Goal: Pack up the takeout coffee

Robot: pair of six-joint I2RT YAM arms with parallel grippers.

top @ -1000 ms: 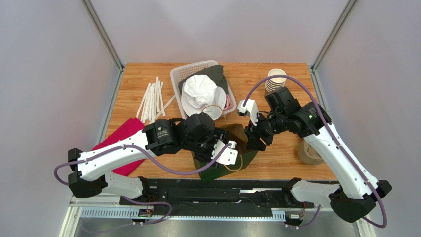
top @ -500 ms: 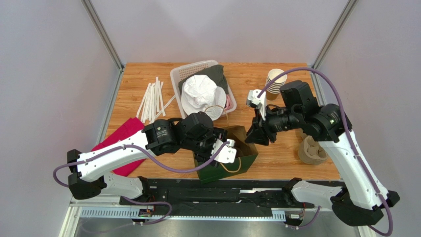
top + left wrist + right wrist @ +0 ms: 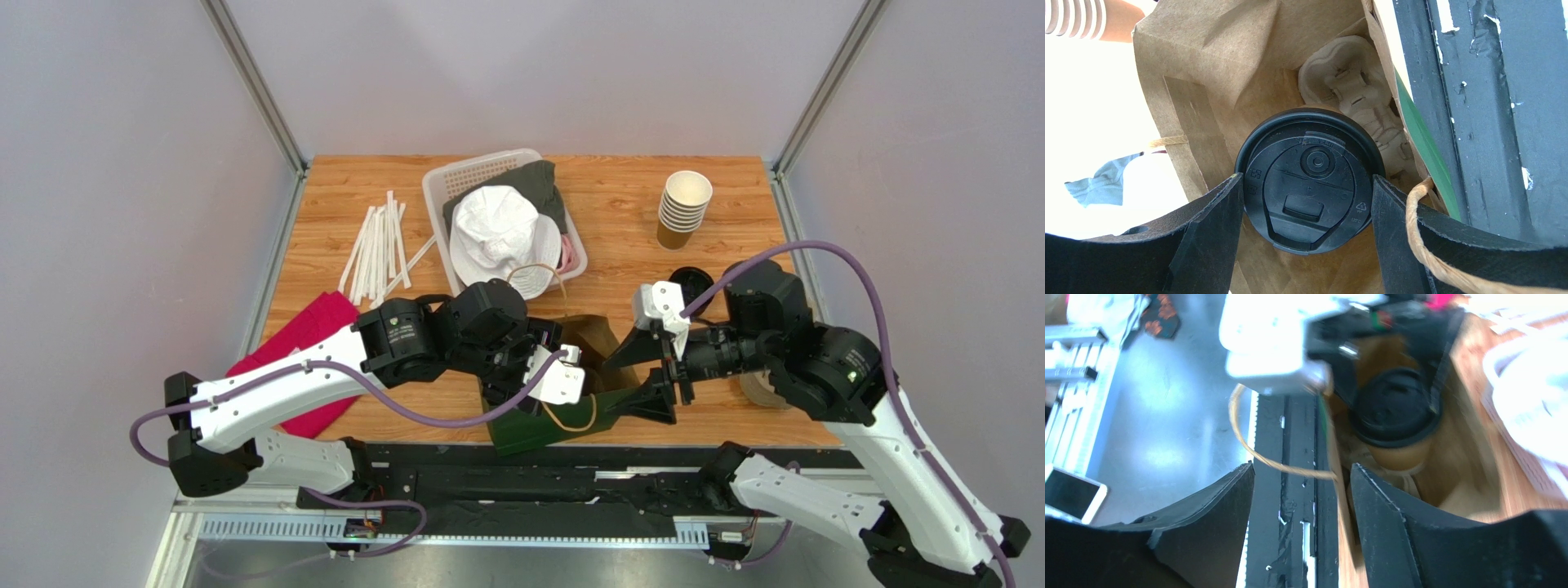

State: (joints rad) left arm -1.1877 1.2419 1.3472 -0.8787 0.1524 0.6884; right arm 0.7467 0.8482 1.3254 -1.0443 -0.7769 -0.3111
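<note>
The takeout coffee point(image 3: 1315, 162), a brown paper cup with a round black lid, stands inside the open paper bag point(image 3: 607, 395), which is green outside and kraft inside. My left gripper point(image 3: 1308, 184) reaches down into the bag and is shut on the cup, one finger against each side of the lid. The cup also shows in the right wrist view point(image 3: 1396, 410). My right gripper point(image 3: 645, 376) is open and empty at the bag's right side, near its twine handle point(image 3: 1278, 462). A pulp cup carrier point(image 3: 1346, 79) lies in the bag behind the cup.
A stack of lidless brown cups point(image 3: 683, 208) and a black lid point(image 3: 689, 272) sit at the back right. A white basket point(image 3: 491, 172), paper straws point(image 3: 380, 251) and a red cloth point(image 3: 307, 337) lie to the left. Another pulp carrier point(image 3: 767, 390) sits by the right arm.
My right arm has pulled back from the bag's far side toward the near right, and its gripper now stands open beside the bag. My left gripper has stayed in the bag.
</note>
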